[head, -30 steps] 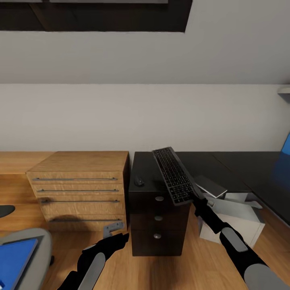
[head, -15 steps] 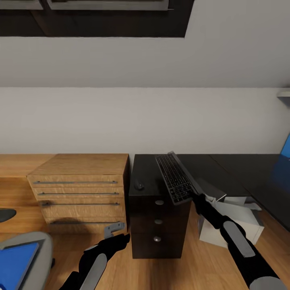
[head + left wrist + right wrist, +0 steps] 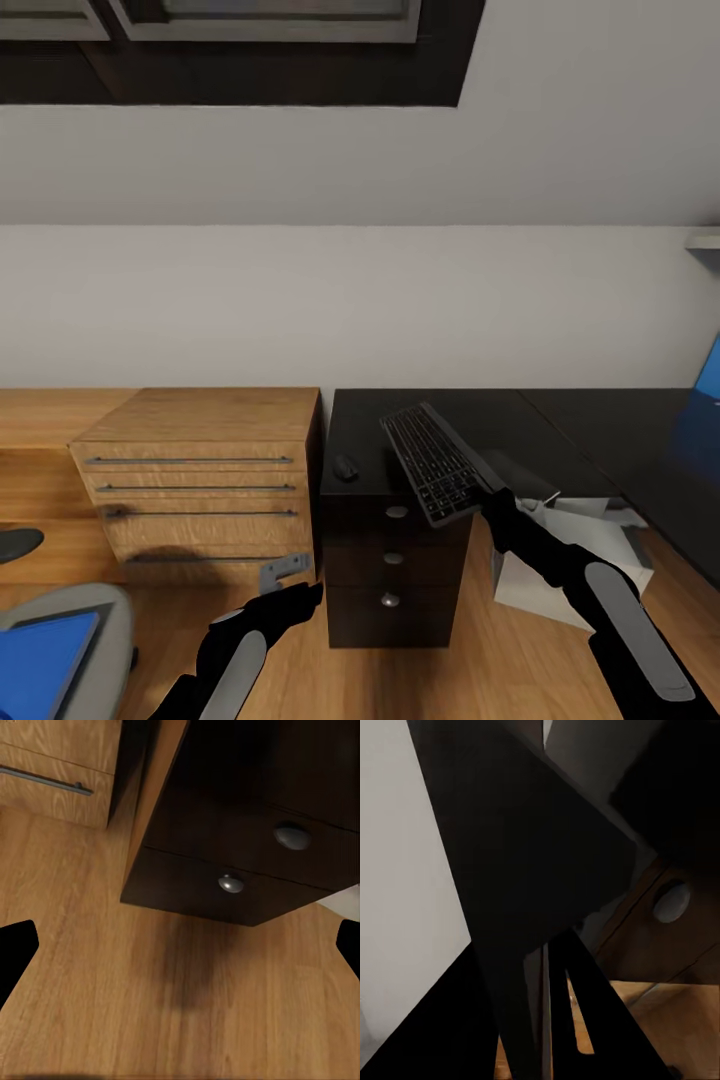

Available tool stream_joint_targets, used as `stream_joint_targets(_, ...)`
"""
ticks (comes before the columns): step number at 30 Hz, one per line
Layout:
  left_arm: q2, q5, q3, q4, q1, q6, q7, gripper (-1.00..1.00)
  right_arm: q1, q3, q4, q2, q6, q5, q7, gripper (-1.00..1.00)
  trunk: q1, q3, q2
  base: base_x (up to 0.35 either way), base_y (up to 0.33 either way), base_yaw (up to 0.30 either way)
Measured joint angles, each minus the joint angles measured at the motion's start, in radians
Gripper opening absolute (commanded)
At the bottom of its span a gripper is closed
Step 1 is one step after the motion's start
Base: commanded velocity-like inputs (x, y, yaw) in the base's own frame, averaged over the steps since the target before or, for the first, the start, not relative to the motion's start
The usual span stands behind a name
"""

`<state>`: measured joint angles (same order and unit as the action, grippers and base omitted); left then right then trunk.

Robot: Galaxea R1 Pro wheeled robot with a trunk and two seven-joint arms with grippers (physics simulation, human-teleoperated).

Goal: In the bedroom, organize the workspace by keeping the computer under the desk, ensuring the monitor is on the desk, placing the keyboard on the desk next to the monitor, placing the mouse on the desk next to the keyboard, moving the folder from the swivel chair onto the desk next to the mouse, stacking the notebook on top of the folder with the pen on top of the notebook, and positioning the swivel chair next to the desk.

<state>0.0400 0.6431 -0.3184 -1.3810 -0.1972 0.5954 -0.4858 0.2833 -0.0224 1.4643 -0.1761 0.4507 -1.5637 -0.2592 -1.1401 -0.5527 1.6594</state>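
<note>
The right gripper (image 3: 490, 497) is clamped on the keyboard (image 3: 433, 474) over the desk (image 3: 480, 415) — the left gripper (image 3: 180, 945), spread wide and empty, faces drawer knobs (image 3: 292, 836).

The right arm reaches forward, its gripper (image 3: 492, 497) clamped on the keyboard (image 3: 436, 472) by its near end. The left arm hangs low, its gripper (image 3: 300, 592) spread wide with nothing in it.

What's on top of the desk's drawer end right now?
On the desk, the mouse lies flat. The keyboard, held by the right gripper, tilts above the edge; whatever lies beneath it is hidden.
</note>
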Motion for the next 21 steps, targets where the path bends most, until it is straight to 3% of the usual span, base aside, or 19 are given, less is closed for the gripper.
stream_joint_targets(17,-0.001,0.0,-0.001,0.0,0.0,0.001,0.009,1.0,-0.002,0.002,0.007,-0.001,0.028,-0.002,-0.002,-1.0,0.065,0.053,-0.119,0.0,0.0,0.0)
stream_joint_targets(21,-0.001,-0.013,-0.018,0.0,0.0,0.0,0.005,1.0,-0.002,0.002,0.008,-0.001,0.026,0.0,-0.001,-1.0,0.081,0.066,-0.147,0.0,0.0,0.0)
